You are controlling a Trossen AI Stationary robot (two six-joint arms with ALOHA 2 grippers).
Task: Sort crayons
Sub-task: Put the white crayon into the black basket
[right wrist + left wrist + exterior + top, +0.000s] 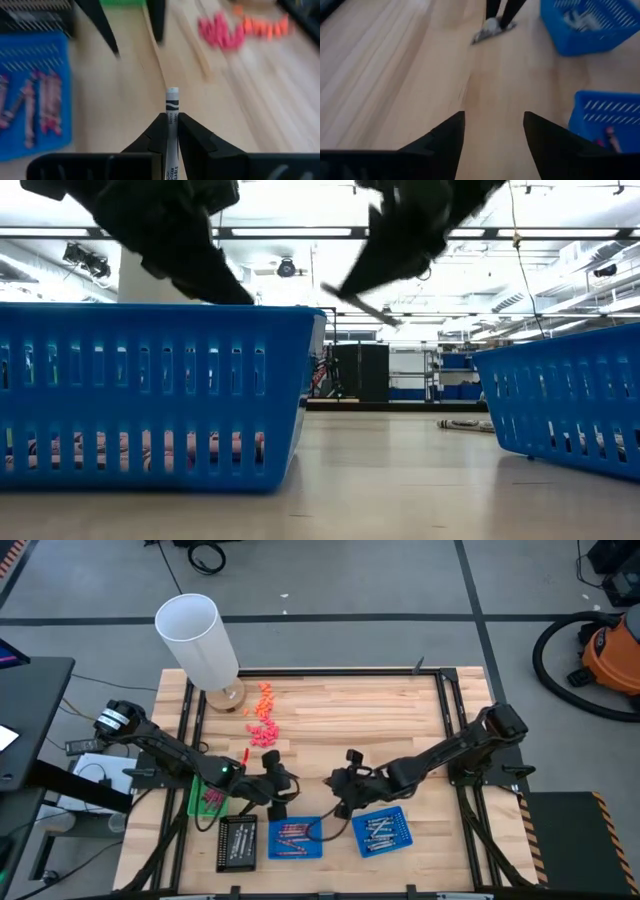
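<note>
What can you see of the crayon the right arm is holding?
The crayon is a thin stick in a pale silvery-grey paper wrapper with black bands and dark print near its tip. It is pinched between the two dark fingers of the right gripper, tip jutting out past them. It hangs above bare wood of the table, between the middle blue tray and the right blue tray. Only the fingers touch it.

Four small trays on the worktop (400, 710): two blue (295, 838), one green (207, 800), one black (237, 843); one white cylinder (198, 638); two dark arms; pink and orange pieces (263, 720) too many to count
</note>
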